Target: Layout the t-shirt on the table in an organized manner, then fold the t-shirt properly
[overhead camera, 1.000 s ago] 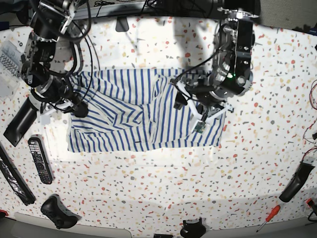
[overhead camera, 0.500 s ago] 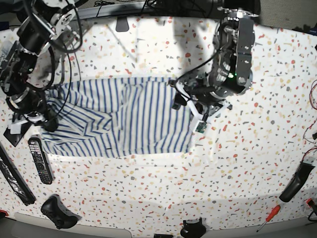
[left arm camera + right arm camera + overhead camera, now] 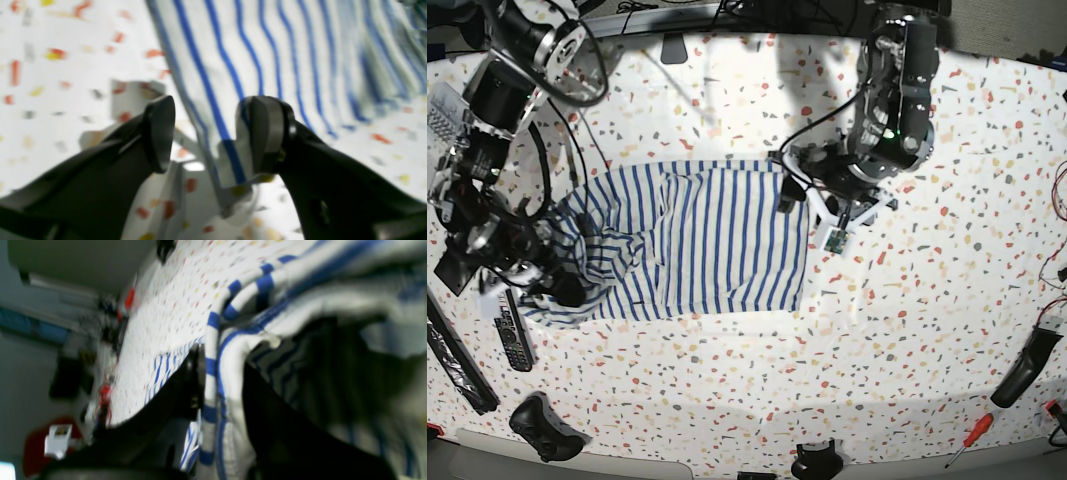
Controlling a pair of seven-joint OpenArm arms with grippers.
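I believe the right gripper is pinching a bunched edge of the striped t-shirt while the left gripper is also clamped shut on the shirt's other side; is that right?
Not quite. The right gripper does pinch a bunched edge of the t-shirt, but the left gripper is not clamped. In the left wrist view its jaws stand apart, with only a corner of the cloth lying loose between them.

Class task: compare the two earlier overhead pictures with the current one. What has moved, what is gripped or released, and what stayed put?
The right pincer, shut on the t-shirt, has dragged it toward the remote control, so the shirt's far edge slid out from under the left pincer, which stays open near that edge. The remote control, game controller and screwdriver kept their places on the table.
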